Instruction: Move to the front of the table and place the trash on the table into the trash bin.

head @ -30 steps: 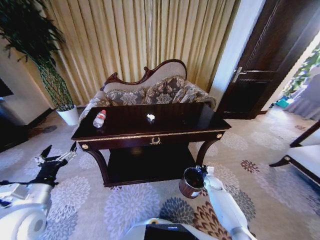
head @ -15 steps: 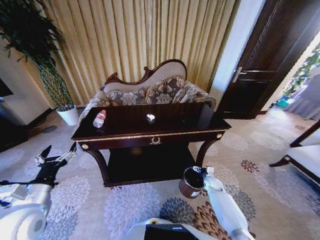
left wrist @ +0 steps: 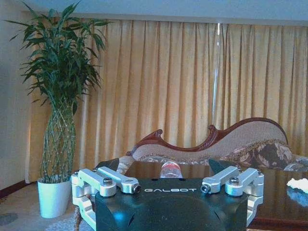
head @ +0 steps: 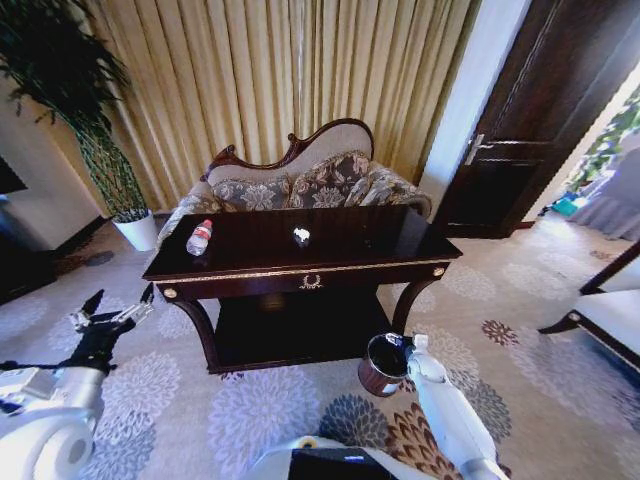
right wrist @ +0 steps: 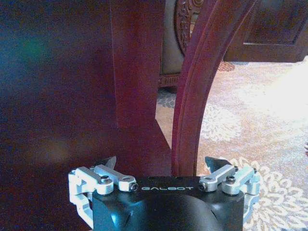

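Observation:
The dark glossy table (head: 340, 258) stands straight ahead. On its left end lies a clear bottle (head: 199, 238) with a red cap, and a white paper wad (head: 301, 236) sits near the middle. The reddish-brown trash bin (head: 384, 364) is on the carpet by the table's front right leg. My left gripper (head: 120, 302) hangs open left of the table, higher than its top. In the left wrist view the left gripper (left wrist: 163, 166) faces the bottle (left wrist: 171, 169) and the wad (left wrist: 299, 184). My right gripper (head: 410, 343) is low over the bin. The right wrist view shows the right gripper (right wrist: 162, 162) open, facing the curved table leg (right wrist: 197, 86).
A patterned sofa (head: 300, 185) stands behind the table before gold curtains. A tall plant in a white pot (head: 138, 230) is at the back left, and a dark door (head: 530, 130) at the back right. Dark furniture (head: 610, 310) juts in at the right. Open carpet surrounds the table.

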Robot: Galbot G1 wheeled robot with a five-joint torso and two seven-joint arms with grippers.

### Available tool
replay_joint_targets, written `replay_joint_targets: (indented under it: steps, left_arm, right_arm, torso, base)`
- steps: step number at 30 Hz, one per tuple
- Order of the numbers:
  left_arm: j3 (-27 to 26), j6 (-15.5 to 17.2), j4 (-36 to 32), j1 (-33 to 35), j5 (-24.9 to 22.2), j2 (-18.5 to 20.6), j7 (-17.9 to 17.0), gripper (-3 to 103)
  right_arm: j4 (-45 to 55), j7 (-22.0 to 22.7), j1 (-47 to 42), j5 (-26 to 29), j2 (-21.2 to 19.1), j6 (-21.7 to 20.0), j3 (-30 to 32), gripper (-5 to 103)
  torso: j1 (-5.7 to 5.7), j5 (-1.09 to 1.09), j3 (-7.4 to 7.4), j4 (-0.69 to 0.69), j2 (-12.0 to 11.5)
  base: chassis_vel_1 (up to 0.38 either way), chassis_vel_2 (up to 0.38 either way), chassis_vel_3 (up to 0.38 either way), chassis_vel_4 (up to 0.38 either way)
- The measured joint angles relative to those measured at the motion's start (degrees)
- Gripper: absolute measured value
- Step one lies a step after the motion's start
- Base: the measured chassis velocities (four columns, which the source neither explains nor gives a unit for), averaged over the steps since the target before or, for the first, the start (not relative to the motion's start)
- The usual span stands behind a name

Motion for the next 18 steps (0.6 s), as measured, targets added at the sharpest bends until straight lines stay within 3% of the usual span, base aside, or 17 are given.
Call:
replay_joint_targets:
  steps: [18]
  left_arm:
    - [0.1, 0.1, -0.1, -0.1, 0.2, -0.1, 0.0, 100]
  right_arm:
    - [5.0, -0.4, -2.6, 1.7, -0.7, 0.3, 0.4, 100]
  torso:
    - [0.0, 0.0, 0.0, -0.01, 0.0]
  base:
    - [0.0, 0.0, 0.0, 0.0]
